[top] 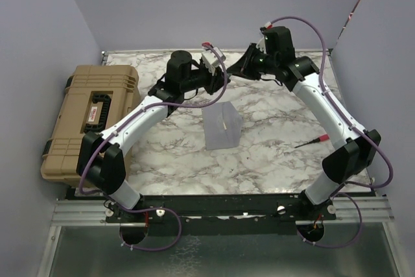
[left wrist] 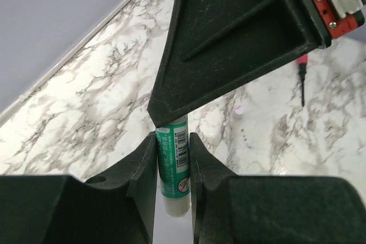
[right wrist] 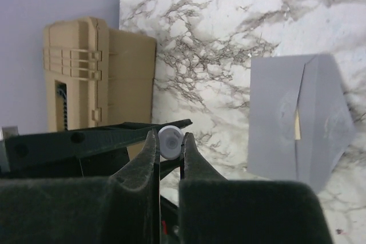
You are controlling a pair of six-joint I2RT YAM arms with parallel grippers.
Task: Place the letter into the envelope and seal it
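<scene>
- My two grippers meet tip to tip above the far middle of the marble table (top: 272, 154), close to the back wall (top: 214, 4). Lavender walls also shut in the left and right sides.
- The tan hard case (top: 91, 118) takes up the table's left edge, beside my left arm's elbow and well apart from the envelope.
- A thin red-handled tool (top: 311, 141) lies on the marble to the right, near my right forearm. Bare marble lies between it and the envelope.
- My left gripper (left wrist: 171, 147) is clamped on a glue stick (left wrist: 173, 164), with a finger pressed to each side of its green label.
- My right gripper (right wrist: 170, 144) has its fingers closed against the round white end of that same stick, but only my left gripper holds it.
- The envelope (top: 222, 126) lies flat near the table's centre, on the near side of the grippers and touching neither of them.
- It is plain light grey. In the right wrist view one end narrows to a blunt point, and a straight seam runs across its face.
- The letter (right wrist: 297, 127) shows only as a narrow peach sliver in that seam; the rest sits inside the grey paper.
- I cannot tell whether the flap is stuck down.
</scene>
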